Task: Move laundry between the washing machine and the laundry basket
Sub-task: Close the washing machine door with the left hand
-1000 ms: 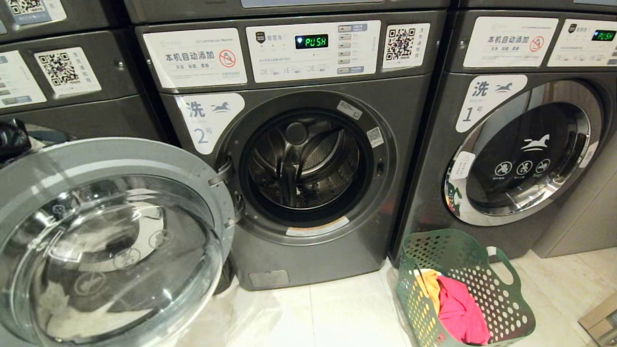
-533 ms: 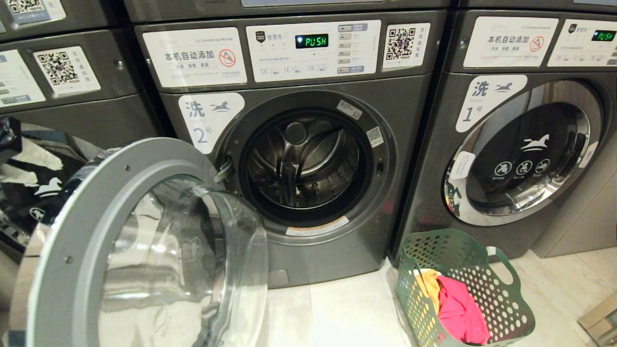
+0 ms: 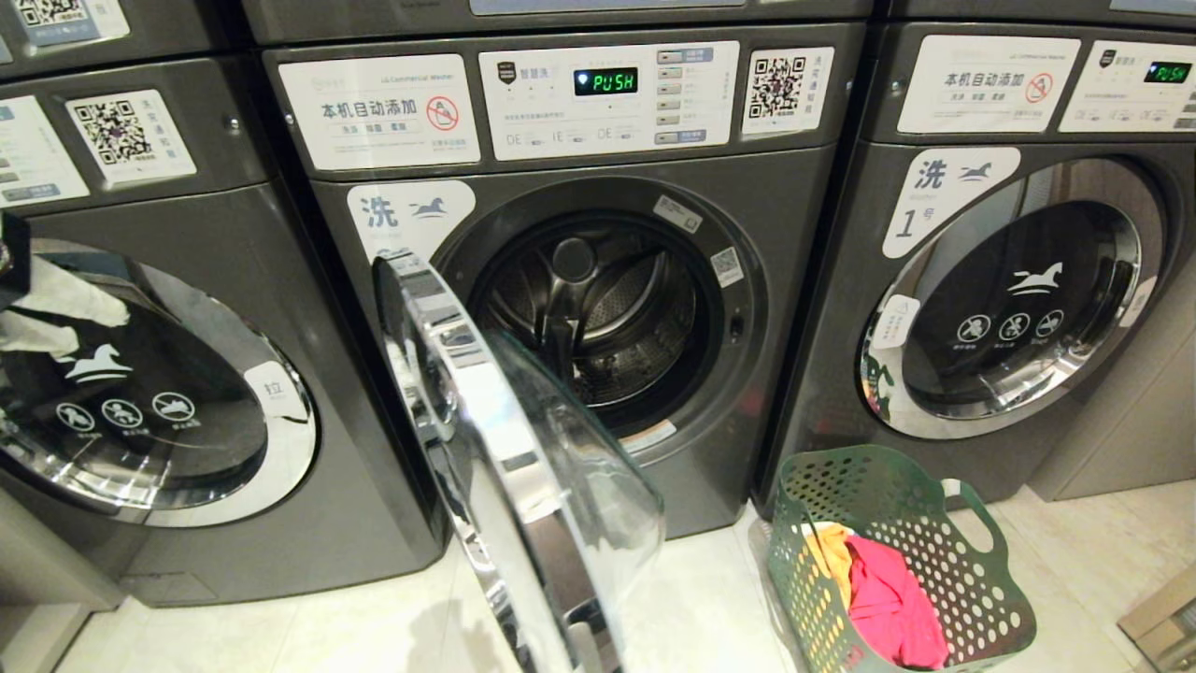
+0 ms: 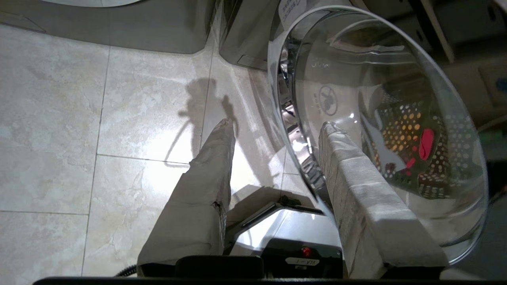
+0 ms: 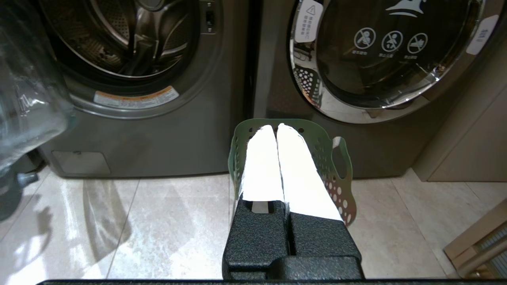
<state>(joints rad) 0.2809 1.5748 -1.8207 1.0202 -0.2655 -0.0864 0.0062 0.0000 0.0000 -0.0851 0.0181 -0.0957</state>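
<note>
The middle washing machine [image 3: 579, 308] stands with its drum empty. Its glass door [image 3: 505, 449] hangs about half open, edge-on to me. A green laundry basket [image 3: 869, 458] sits on the floor to the right, holding pink and yellow laundry [image 3: 892, 598]. In the left wrist view my left gripper [image 4: 277, 122] is open and points down at the floor tiles. Nothing is between its fingers, and the door [image 4: 376, 118] lies just beyond one finger. My right gripper [image 5: 276, 126] is shut and empty, hanging over the basket [image 5: 336, 158].
Closed washers stand on either side, the left one [image 3: 140, 402] and the right one [image 3: 1018, 299]. The middle machine's display [image 3: 605, 81] reads PUSH. My own base [image 4: 301, 233] shows below the left gripper. A pale cabinet [image 3: 1121, 411] and a box edge [image 3: 1163, 617] are at the far right.
The door has swung from wide open on the left round toward the drum opening and now stands half shut, uncovering the left washer. Basket and laundry have not moved.
</note>
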